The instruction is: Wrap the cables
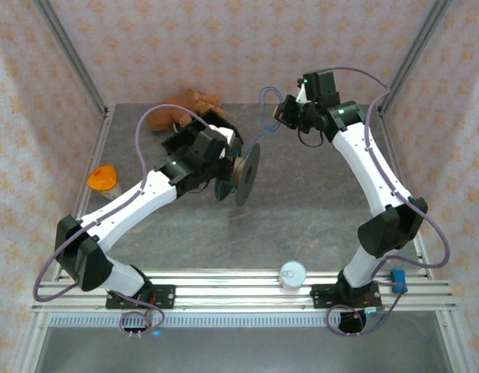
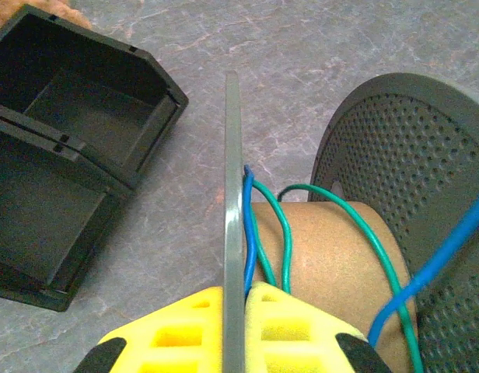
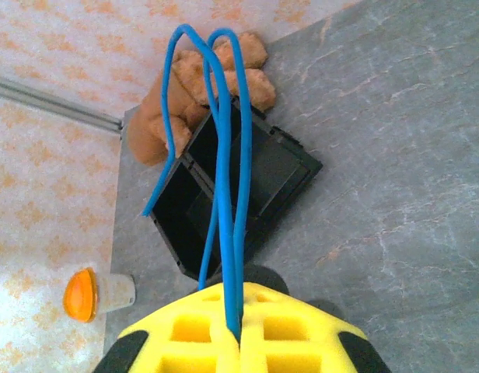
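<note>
Now, left gripper (image 2: 233, 299): pinching the spool (image 2: 426, 179) edge-on by its thin flange, above the middle of the bench (image 1: 302, 210).
Right gripper (image 3: 238, 330): clamped on the blue cable (image 3: 224, 155), raised toward the far right corner.
Cables: blue and green cable (image 2: 286, 233) lie in loose turns on the cardboard core (image 2: 333, 264).
Risk I see: too much pull may twist the spool out of my pinch; slack may let turns slide over a flange.

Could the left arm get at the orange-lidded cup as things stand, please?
Probably not yet: the left gripper is clamped on the spool's flange; the cup itself stands unobstructed beside that arm.
</note>
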`<state>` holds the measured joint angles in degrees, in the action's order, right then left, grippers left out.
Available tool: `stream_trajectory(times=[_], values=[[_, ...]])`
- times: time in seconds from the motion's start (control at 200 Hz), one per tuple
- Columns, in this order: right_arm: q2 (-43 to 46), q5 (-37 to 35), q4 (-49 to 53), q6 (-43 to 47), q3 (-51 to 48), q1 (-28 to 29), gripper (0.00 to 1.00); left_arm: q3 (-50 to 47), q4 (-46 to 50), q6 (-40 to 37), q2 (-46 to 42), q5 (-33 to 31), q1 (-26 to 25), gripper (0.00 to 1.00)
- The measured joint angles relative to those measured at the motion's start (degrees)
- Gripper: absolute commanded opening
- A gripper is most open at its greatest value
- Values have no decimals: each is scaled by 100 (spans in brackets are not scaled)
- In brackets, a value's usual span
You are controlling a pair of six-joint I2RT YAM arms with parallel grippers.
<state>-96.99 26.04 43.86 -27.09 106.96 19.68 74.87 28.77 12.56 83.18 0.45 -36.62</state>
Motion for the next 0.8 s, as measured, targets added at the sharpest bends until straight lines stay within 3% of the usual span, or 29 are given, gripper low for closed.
stream_trajectory(times=[0.17, 0.616, 0.801], values=[[-107, 146, -57, -125, -85, -256, 0, -35, -2, -138, -127, 168, -42, 0], [-413, 557, -629, -487, -1528, -662, 0, -46, 105, -299, -586, 732, -35, 0], [-442, 990, -920, -636, -1812, -660, 0, -46, 271, -195, -656, 1010, 264, 0]])
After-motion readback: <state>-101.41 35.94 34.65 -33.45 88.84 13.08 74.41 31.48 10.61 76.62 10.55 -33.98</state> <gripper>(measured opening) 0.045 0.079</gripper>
